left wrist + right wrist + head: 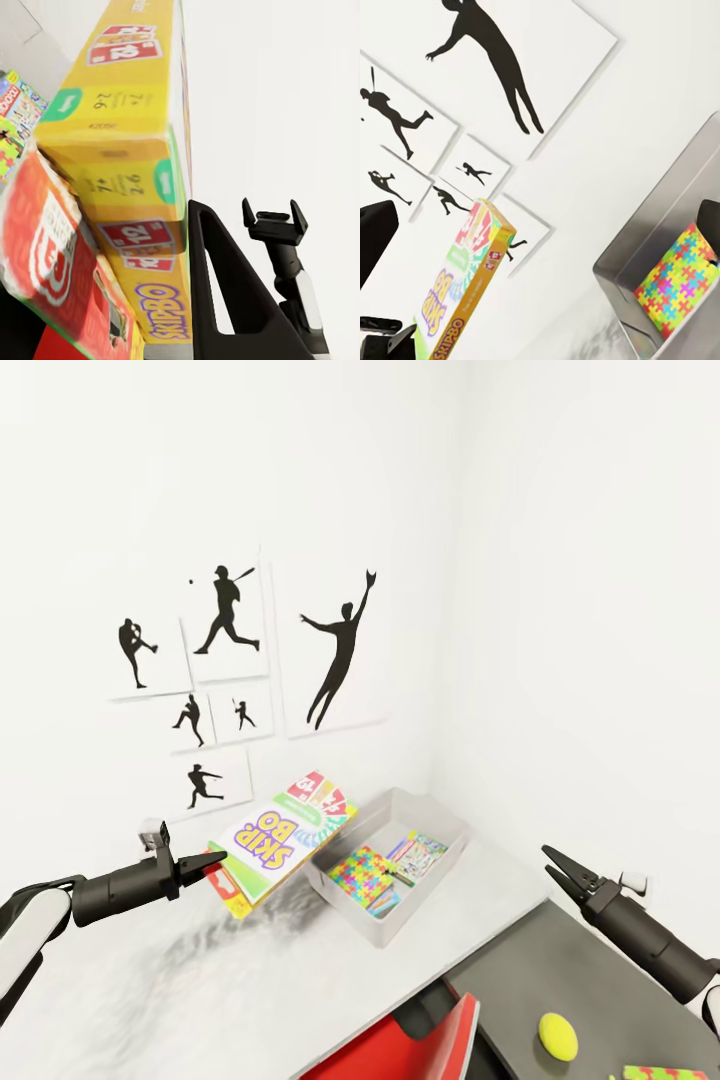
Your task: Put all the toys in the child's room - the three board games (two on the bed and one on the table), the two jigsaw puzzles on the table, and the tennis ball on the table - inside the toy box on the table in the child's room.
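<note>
SKIP BO game box (285, 838): flat printed cardboard rectangle, green, white and red lid, yellow side panels. It hung tilted above the pale grey bench (190, 1000), its far corner over the near rim of the toy box (440, 865). The left pincer (208, 863) was clenched on the box's lower near edge; in the left wrist view one black finger (225, 300) lay against the yellow side, the other hidden behind the box. A red patch under the box's lower corner could not be identified.

Toy box: shallow pale grey tray with sloping walls, set in the bench's far corner by the white walls. Inside lay a jigsaw puzzle (360, 872), a thin rectangle of interlocking coloured pieces, and a blue printed board game (420, 855), partly overlapping.

Right pincer (550, 856): well apart from the tray, over the dark grey side unit (600, 1000); its fingers were parted. Tennis ball (558, 1034) sat on that unit. Another puzzle (665, 1073) was cut off by the frame edge. Black baseball silhouettes (340, 650) hung on the wall.
</note>
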`<state>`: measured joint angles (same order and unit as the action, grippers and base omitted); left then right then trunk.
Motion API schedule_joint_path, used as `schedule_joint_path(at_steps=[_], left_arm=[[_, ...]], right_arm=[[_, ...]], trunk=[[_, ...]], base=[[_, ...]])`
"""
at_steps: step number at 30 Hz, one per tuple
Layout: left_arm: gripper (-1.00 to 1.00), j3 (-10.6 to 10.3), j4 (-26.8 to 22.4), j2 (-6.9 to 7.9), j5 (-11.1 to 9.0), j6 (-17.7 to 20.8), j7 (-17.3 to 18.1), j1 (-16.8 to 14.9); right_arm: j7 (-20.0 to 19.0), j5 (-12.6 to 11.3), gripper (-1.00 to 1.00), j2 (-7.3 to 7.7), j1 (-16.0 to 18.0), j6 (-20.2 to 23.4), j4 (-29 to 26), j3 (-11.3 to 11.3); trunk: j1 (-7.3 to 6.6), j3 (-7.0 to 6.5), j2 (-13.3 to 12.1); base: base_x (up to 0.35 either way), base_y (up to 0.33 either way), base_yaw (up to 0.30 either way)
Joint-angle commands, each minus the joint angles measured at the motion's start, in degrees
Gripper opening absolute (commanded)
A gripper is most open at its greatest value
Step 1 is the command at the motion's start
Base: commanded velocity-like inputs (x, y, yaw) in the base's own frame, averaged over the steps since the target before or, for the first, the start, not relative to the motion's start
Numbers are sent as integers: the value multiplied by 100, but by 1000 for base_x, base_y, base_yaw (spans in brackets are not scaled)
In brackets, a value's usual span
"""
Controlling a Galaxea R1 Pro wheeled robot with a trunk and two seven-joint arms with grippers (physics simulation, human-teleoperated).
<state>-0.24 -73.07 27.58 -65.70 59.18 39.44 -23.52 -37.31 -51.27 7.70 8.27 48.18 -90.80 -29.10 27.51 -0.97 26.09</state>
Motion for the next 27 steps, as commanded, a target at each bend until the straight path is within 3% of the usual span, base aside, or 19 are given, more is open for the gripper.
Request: schedule_joint_path(at_steps=[1,27], left_arm=[[-100,-2,3,2,-4,22,28,-3],[-100,-2,3,1,-4,15,28,-3]], right_arm=[[-13,-5,100,-6,2,34,1,-8],[-136,-5,100,11,3,25,1,-11]], trunk=[[3,-3,4],[3,-20,4]], base=[[90,0,0],[31,0,0]])
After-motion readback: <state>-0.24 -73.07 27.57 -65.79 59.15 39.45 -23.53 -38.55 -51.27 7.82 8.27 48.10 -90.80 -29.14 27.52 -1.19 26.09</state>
